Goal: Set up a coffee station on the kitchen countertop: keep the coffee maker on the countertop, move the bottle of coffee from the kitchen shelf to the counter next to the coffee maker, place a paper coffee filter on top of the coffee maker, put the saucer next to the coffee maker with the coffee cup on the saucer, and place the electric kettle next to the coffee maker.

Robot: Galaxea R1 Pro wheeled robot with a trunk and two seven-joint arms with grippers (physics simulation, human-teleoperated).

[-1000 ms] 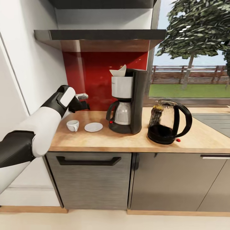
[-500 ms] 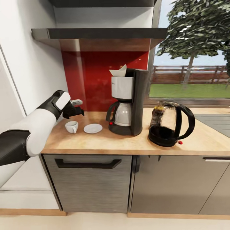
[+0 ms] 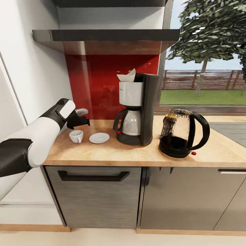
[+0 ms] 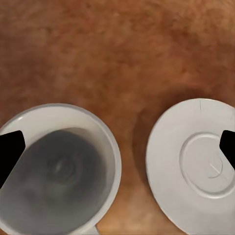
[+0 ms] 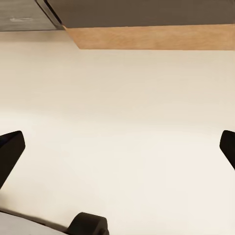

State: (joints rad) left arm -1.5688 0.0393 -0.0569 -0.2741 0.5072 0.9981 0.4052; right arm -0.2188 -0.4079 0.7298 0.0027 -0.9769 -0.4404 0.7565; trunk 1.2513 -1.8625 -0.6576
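Over the last second the left arm has drawn back and lowered, so the left gripper point(image 3: 82, 119) now hangs right above the coffee cup point(image 3: 76, 136) instead of beyond it near the red backsplash point(image 3: 99, 85). The cup and the other things on the countertop point(image 3: 112, 152) have not changed place among themselves.

In the left wrist view the left gripper point(image 4: 117, 144) is spread wide, one fingertip point(image 4: 11, 149) over the cup point(image 4: 56, 171) and the other over the saucer point(image 4: 196, 169). The cup stands upright and empty just below the gripper, with the saucer just beside it, apart from it with bare wood between. Further to the gripper's right stands the coffee maker point(image 3: 136, 109) with the paper coffee filter point(image 3: 127, 76) on its top, and beyond that the electric kettle point(image 3: 181, 132), near the maker.

The right gripper point(image 5: 117, 147) is also spread, holding nothing, and points at pale floor point(image 5: 122, 122) beside a wooden plinth point(image 5: 152, 38).
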